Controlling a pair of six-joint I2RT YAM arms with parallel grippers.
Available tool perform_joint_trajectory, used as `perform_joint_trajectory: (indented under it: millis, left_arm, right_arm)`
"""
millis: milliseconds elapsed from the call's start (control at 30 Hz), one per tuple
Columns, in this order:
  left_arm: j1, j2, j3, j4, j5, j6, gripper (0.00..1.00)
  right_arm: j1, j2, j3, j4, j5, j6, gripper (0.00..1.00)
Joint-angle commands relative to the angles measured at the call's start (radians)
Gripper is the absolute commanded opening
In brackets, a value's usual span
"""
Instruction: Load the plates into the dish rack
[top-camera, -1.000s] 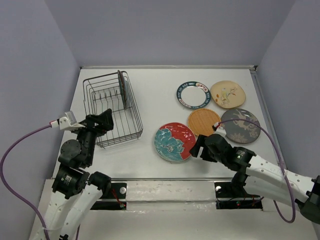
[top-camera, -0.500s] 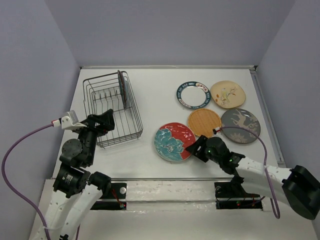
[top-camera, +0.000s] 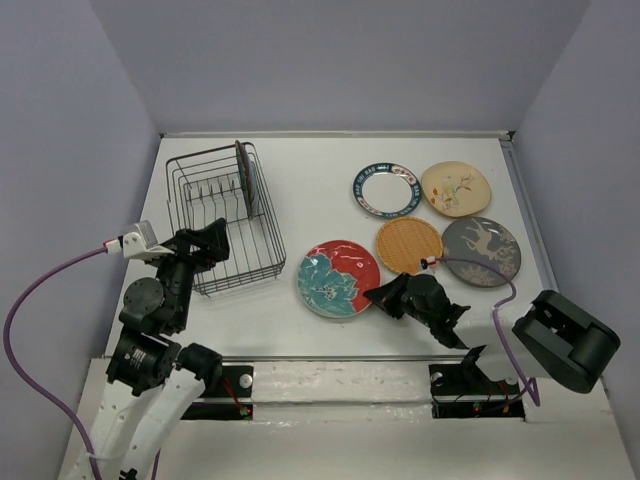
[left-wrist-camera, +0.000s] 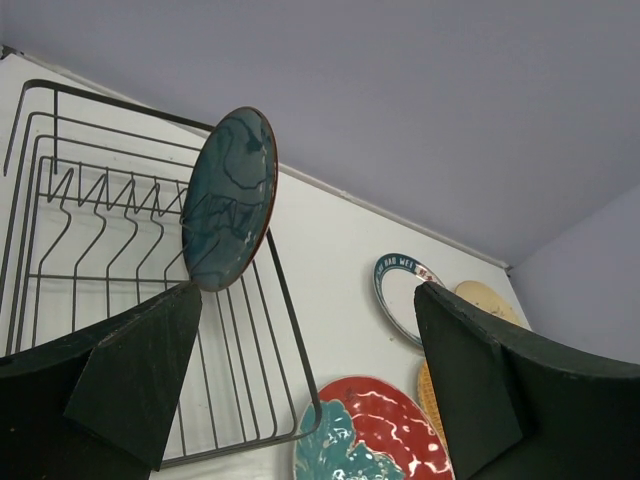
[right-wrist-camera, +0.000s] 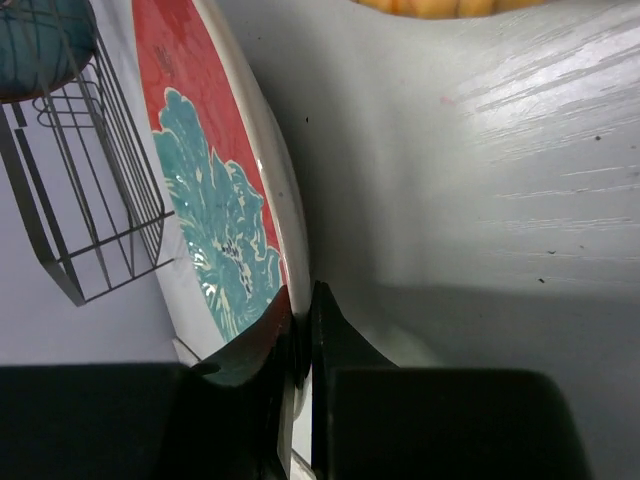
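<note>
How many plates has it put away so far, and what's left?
One done: a dark teal plate stands upright in the dish rack. In hand: the right end effector pinches the rim of the red-and-teal floral plate; the left end effector hangs open near the rack. Left: the white patterned-rim plate, cream floral plate, orange plate and grey deer plate lie flat on the table.

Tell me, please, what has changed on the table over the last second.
The right gripper, jaws shut on the rim of the red plate, swung low and dragged it slightly left, toward the rack. The left gripper, the teal plate in the rack and the four other plates stayed put.
</note>
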Motion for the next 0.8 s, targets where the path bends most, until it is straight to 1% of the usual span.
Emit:
perform_joint_trajectory:
  millis: [0,67,100,167,200,233,300,333,367,433,467,500,600,700,733,767]
  left_arm:
    - [0.004,-0.007,-0.005,0.058,0.007,0.023,0.99]
    - [0.004,-0.007,-0.006,0.06,0.009,0.023,0.99]
    - [0.003,-0.007,-0.006,0.058,0.009,0.023,0.99]
    - [0.003,-0.012,-0.006,0.06,0.012,0.024,0.99]
    - [0.003,-0.016,-0.005,0.061,0.012,0.024,0.99]
    - [0.003,-0.018,-0.005,0.062,0.007,0.024,0.99]
    - [0.005,-0.018,-0.005,0.063,0.004,0.023,0.99]
    - [0.005,-0.018,-0.003,0.063,0.003,0.023,0.99]
    - [0.006,-0.019,-0.003,0.062,0.003,0.023,0.99]
    - [0.011,-0.018,-0.003,0.063,0.01,0.021,0.99]
    - [0.014,-0.018,-0.003,0.066,0.01,0.023,0.99]
    - [0.015,-0.021,-0.002,0.065,0.009,0.023,0.99]
    - [0.021,-0.024,0.006,0.058,-0.013,0.021,0.99]
    - [0.026,-0.03,0.014,0.052,-0.04,0.012,0.99]
    - [0.027,-0.035,0.015,0.049,-0.059,0.01,0.99]
    - [0.029,-0.038,0.021,0.048,-0.069,0.01,0.99]
  right_arm:
    - [0.004,0.0,-0.007,-0.023,0.014,-0.08,0.07]
    - [0.004,-0.058,0.026,-0.14,0.04,-0.132,0.07]
    - [0.004,-0.136,0.052,-0.203,0.055,-0.16,0.07]
    - [0.004,-0.222,0.144,-0.323,0.125,-0.25,0.07]
    - [0.004,-0.299,0.178,-0.422,0.15,-0.283,0.07]
    - [0.004,-0.331,0.248,-0.496,0.199,-0.347,0.07]
    - [0.004,-0.371,0.338,-0.556,0.242,-0.416,0.07]
    - [0.004,-0.371,0.388,-0.582,0.274,-0.447,0.07]
    - [0.004,-0.359,0.493,-0.634,0.29,-0.509,0.07]
    - [0.004,-0.326,0.595,-0.65,0.313,-0.57,0.07]
    - [0.004,-0.275,0.699,-0.667,0.325,-0.618,0.07]
    - [0.016,-0.251,0.752,-0.676,0.339,-0.643,0.07]
    - [0.041,-0.169,0.936,-0.672,0.394,-0.728,0.07]
    - [0.061,-0.077,1.066,-0.646,0.405,-0.798,0.07]
    - [0.061,-0.053,1.15,-0.644,0.406,-0.811,0.07]
    - [0.075,-0.028,1.189,-0.635,0.408,-0.833,0.07]
